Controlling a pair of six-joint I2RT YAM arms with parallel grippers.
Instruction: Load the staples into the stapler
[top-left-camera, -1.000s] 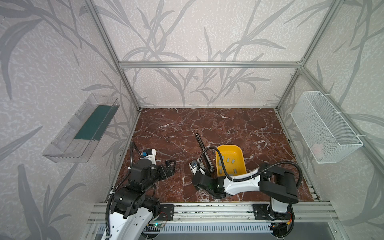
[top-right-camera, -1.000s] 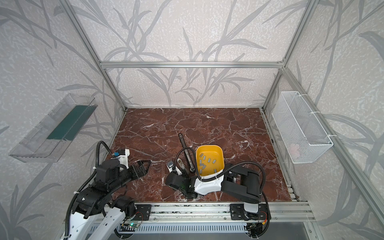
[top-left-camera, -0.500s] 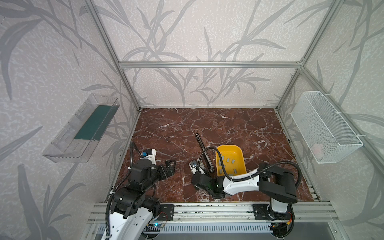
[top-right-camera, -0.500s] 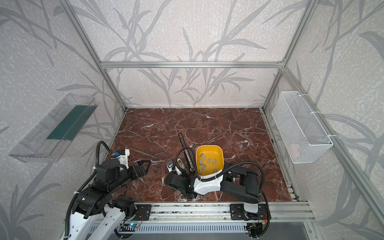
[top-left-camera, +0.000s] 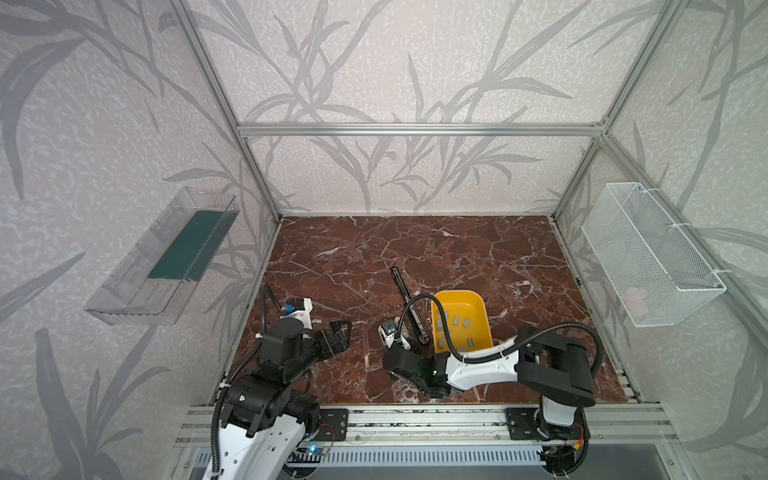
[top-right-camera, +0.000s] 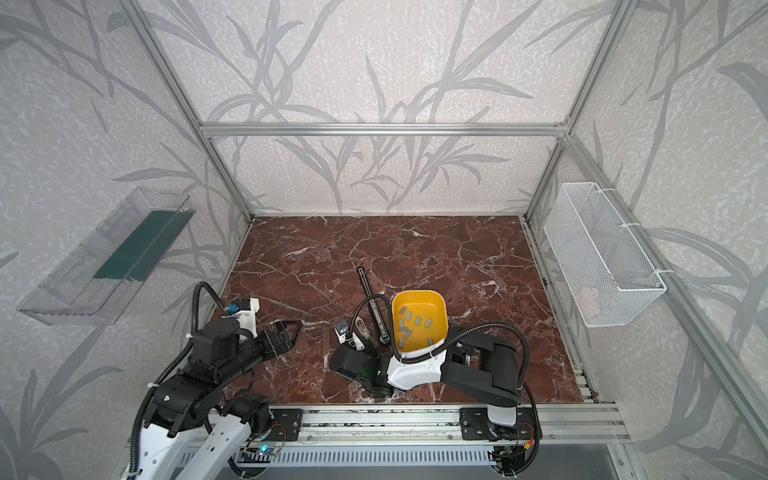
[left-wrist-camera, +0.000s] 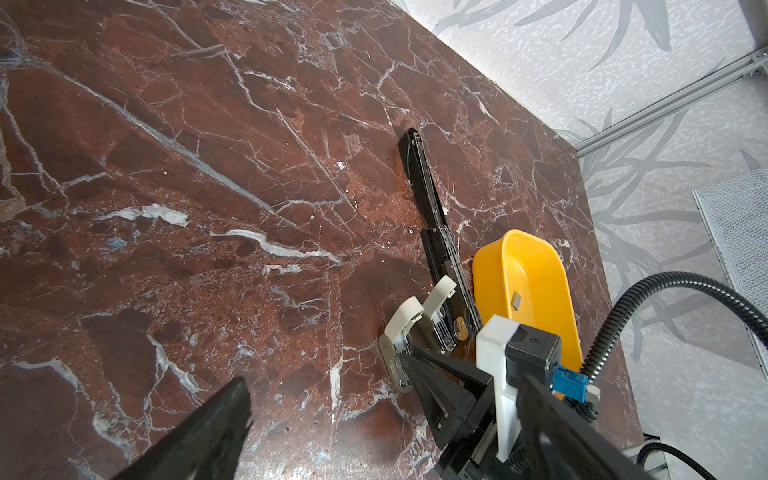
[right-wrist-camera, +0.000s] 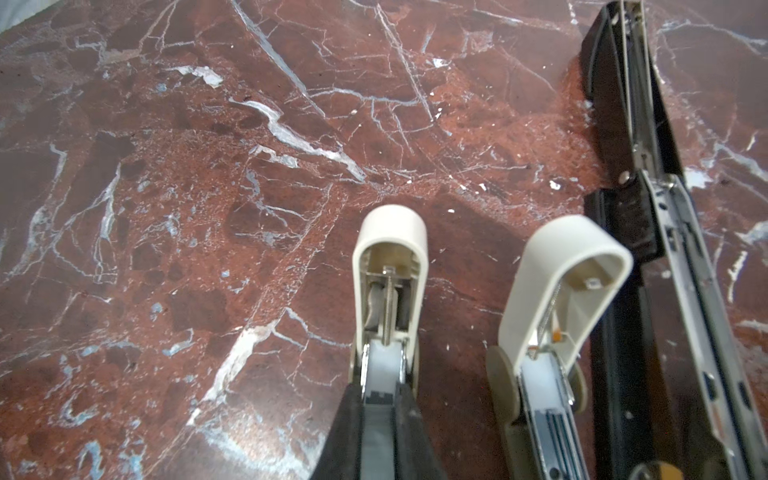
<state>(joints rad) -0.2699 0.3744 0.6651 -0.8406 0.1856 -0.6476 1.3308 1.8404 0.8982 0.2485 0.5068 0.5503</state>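
Several grey staples (top-left-camera: 457, 320) (top-right-camera: 417, 320) lie loose in a yellow tray (top-left-camera: 457, 293) (top-right-camera: 417, 293) (left-wrist-camera: 536, 270). Just left of the tray, two cream mini staplers lie with their lids swung open. My right gripper (top-left-camera: 400, 343) (top-right-camera: 357, 343) (right-wrist-camera: 382, 395) points along the rail of one stapler (right-wrist-camera: 390, 257) (left-wrist-camera: 405, 320). It is shut on a thin grey strip of staples whose end meets that stapler's open channel. The other cream stapler (right-wrist-camera: 565, 282) (left-wrist-camera: 442, 291) lies beside it. My left gripper (top-left-camera: 338, 332) (top-right-camera: 286, 332) (left-wrist-camera: 328, 415) hangs open and empty over bare table to the left.
A long black stapler (top-left-camera: 409, 307) (top-right-camera: 374, 303) (left-wrist-camera: 436, 232) (right-wrist-camera: 648, 208) lies opened flat between the cream staplers and the tray. A white wire basket (top-left-camera: 652, 257) hangs on the right wall. A clear shelf (top-left-camera: 166, 262) hangs on the left wall.
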